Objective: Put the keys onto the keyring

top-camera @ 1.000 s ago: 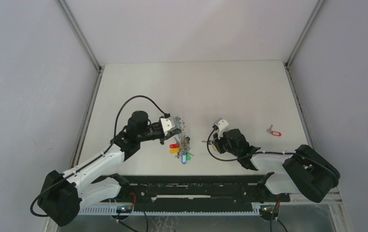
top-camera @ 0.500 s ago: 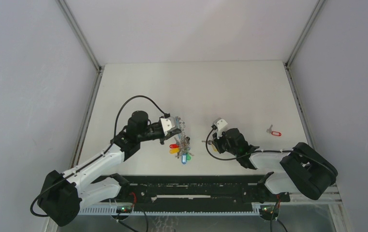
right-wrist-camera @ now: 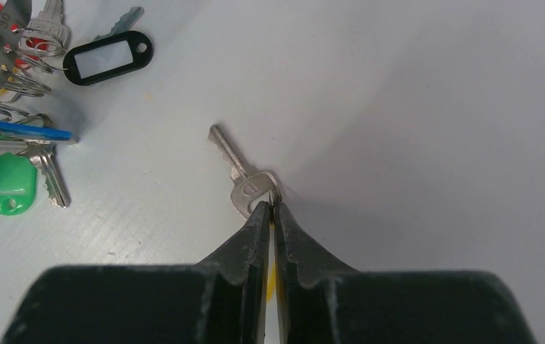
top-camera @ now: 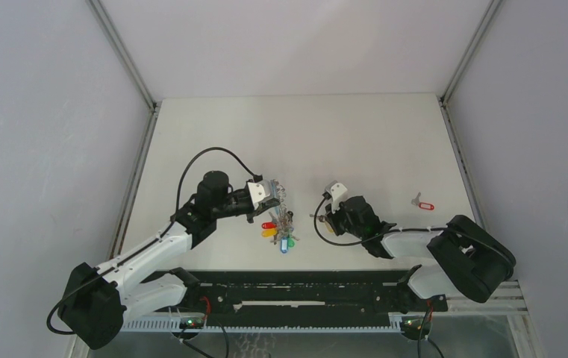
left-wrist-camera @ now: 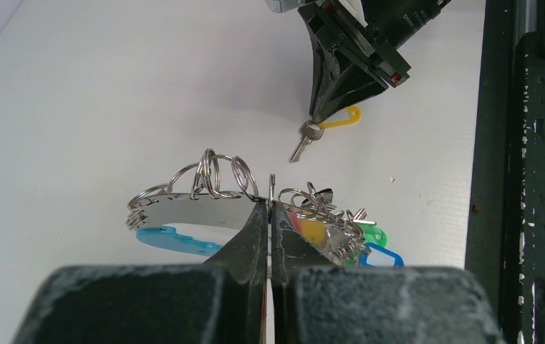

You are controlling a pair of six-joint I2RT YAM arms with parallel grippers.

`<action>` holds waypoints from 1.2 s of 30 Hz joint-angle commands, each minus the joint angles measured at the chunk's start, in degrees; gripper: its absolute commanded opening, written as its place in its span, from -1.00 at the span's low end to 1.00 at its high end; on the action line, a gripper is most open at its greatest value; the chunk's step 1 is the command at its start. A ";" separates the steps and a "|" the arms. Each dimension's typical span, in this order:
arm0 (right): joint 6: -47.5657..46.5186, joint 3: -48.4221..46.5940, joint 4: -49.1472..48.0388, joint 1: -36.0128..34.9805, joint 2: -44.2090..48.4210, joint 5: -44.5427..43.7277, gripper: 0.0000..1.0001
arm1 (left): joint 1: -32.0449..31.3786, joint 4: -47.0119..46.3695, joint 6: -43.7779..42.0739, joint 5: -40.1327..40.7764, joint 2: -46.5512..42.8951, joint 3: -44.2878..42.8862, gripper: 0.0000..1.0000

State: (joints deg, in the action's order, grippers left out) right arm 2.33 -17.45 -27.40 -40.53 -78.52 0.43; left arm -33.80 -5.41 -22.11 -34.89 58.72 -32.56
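Keyring (left-wrist-camera: 198, 215) rim clamped by left gripper (left-wrist-camera: 270, 209), key (left-wrist-camera: 304, 142) near

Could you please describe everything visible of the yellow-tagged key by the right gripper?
The key is small, silver metal, with a slim blade and squarish head. A little split ring through the head joins it to a yellow plastic tag, partly hidden behind the right gripper, whose jaws are pinched shut on that ring. It seems to lie flat on the white table, blade toward the keyring but apart from it.
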 commanded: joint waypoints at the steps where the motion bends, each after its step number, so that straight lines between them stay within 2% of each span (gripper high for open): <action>1: -1.08 -1.88 -1.14 -0.96 -0.64 -0.87 -0.93 | -0.28 -4.17 -0.22 -1.54 -0.66 0.94 -1.00; 3: -1.27 -1.94 -1.02 -1.27 -0.90 -1.33 -1.00 | -0.23 -4.12 -0.22 -1.57 -0.78 1.00 -1.00; 10: -1.86 -2.11 -0.08 -2.08 0.58 -1.93 -1.00 | -0.22 -3.98 -0.31 -1.32 -1.25 1.11 -1.00; 25: -9.21 -6.61 12.89 -2.34 18.74 3.50 -1.00 | -0.23 -3.52 -0.52 -1.92 -2.39 1.24 -0.99; 31: -17.75 -11.07 21.06 -1.86 24.62 11.15 -1.00 | -0.34 -4.16 -0.22 -3.37 -1.22 1.05 -0.99; 36: -24.80 -16.25 27.21 -1.30 24.73 18.05 -1.00 | -0.53 -4.31 -0.30 -3.67 -1.76 1.34 -1.00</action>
State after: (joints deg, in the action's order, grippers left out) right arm -14.50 -28.47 -5.65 -42.26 -54.26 11.14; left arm -34.00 -5.41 -22.11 -36.42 58.02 -32.56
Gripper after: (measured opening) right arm 0.003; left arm 0.009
